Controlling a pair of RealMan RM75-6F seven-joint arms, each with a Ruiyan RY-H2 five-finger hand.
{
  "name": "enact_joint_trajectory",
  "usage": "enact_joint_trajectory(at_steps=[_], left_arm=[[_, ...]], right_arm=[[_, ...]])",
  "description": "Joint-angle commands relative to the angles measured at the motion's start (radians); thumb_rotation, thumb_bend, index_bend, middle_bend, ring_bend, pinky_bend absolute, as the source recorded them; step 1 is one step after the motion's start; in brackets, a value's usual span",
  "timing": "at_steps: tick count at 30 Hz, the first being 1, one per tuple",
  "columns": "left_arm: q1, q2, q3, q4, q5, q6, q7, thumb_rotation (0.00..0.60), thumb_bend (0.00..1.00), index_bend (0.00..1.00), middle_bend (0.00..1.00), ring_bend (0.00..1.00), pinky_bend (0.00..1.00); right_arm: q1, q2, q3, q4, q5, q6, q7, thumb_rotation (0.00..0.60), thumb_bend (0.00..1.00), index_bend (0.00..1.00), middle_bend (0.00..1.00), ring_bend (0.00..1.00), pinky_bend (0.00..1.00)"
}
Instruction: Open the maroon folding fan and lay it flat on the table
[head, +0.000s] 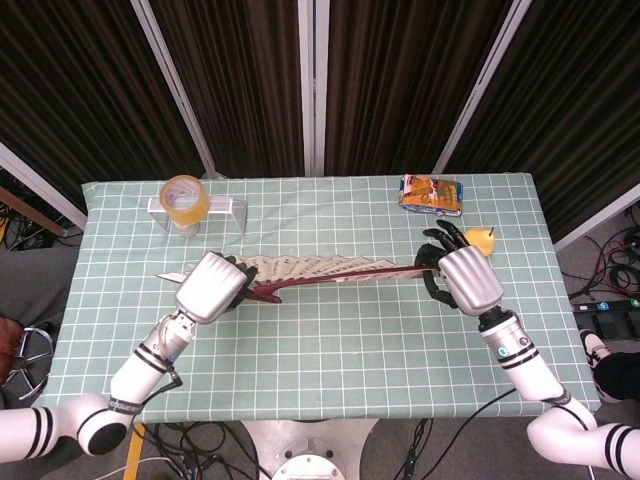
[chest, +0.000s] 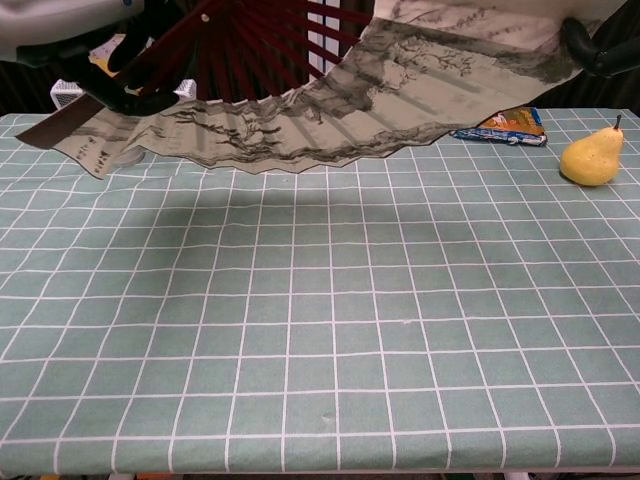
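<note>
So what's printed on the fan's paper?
Black ink landscape on beige fan paper; chest view shows it best.

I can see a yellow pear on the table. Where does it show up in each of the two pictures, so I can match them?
Head view: the pear sits right of centre, toward the table's far right, partly hidden behind the right hand.
Chest view: the pear stands in full view at the far right edge.
Shared landmark: the orange snack packet, lying just left of the pear and further back.
</note>
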Motion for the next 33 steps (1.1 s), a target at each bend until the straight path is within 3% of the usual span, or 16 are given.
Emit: enact_joint_trajectory(at_steps=[1, 9, 13, 18, 24, 28, 33], left_arm=[[0.009, -0.02, 0.009, 0.018, 0.022, 0.011, 0.012, 0.6, 0.29, 0.47, 0.63, 0.64, 0.75], [0.029, -0.042, 0.021, 0.042, 0.076, 0.04, 0.043, 0.6, 0.23, 0.46, 0.61, 0.63, 0.74], [0.042, -0.047, 0.038, 0.037, 0.105, 0.042, 0.061, 0.6, 0.21, 0.4, 0.58, 0.59, 0.72], [0.054, -0.051, 0.05, 0.035, 0.139, 0.047, 0.065, 0.6, 0.09, 0.26, 0.48, 0.47, 0.65], [0.069, -0.043, 0.056, 0.023, 0.159, 0.045, 0.058, 0.6, 0.0, 0.16, 0.3, 0.24, 0.45], [0.077, -0.032, 0.052, 0.017, 0.168, 0.043, 0.031, 0.6, 0.0, 0.14, 0.28, 0.2, 0.41], [0.082, -0.026, 0.036, 0.03, 0.158, 0.038, 0.0, 0.6, 0.0, 0.14, 0.28, 0.2, 0.38]], right_arm=[[-0.001, -0.009, 0.004, 0.017, -0.002, 0.003, 0.005, 0.6, 0.63, 0.65, 0.45, 0.18, 0.09], [-0.007, -0.009, 0.002, 0.038, -0.017, 0.013, 0.017, 0.6, 0.63, 0.65, 0.44, 0.18, 0.08], [-0.025, -0.008, -0.02, 0.067, -0.053, 0.04, 0.033, 0.6, 0.63, 0.64, 0.44, 0.18, 0.07], [-0.065, -0.026, -0.066, 0.145, -0.151, 0.135, 0.066, 0.6, 0.62, 0.64, 0.44, 0.18, 0.05], [-0.126, -0.086, -0.114, 0.273, -0.256, 0.283, 0.077, 0.6, 0.62, 0.62, 0.42, 0.17, 0.04], [-0.162, -0.121, -0.128, 0.359, -0.286, 0.353, 0.055, 0.6, 0.62, 0.61, 0.42, 0.17, 0.03], [-0.193, -0.152, -0.148, 0.436, -0.254, 0.336, 0.075, 0.6, 0.59, 0.58, 0.4, 0.13, 0.0]])
